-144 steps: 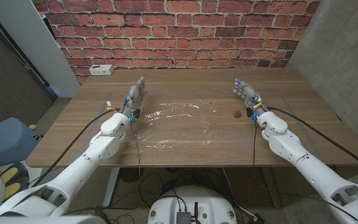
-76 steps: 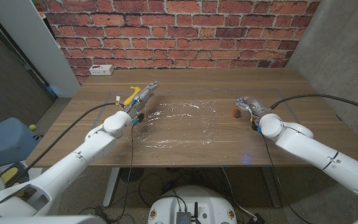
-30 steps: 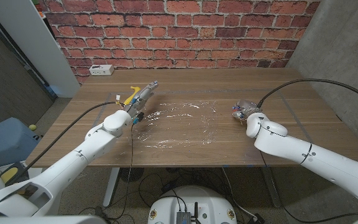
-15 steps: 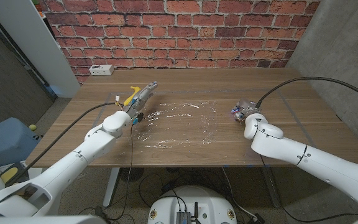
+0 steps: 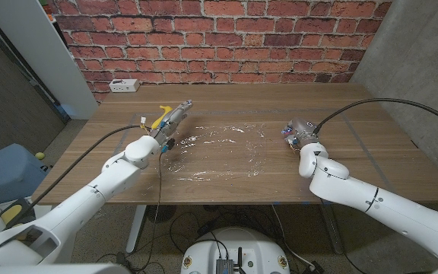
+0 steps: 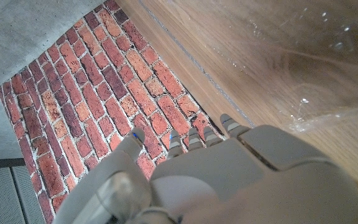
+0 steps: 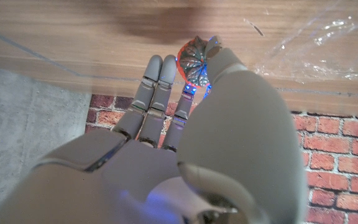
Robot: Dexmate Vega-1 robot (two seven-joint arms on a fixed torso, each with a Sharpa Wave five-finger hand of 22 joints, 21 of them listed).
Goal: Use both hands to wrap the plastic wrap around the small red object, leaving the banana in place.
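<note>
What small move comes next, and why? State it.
Probably carry the small red object over onto the clear plastic wrap sheet. The right hand pinches it between thumb and a finger beside the sheet's right edge, so nothing lies on the wrap to fold around. The left hand waits at the left edge, near the yellow banana.

A wooden table (image 5: 226,176) stood before a red brick wall (image 5: 219,30). A white box lay at the table's far left corner, close to the wall. A grey concrete wall (image 5: 420,68) rose on the right side. On the floor to the left sat a blue container (image 5: 6,171), with a small yellow-green ball (image 5: 41,155) near it.
</note>
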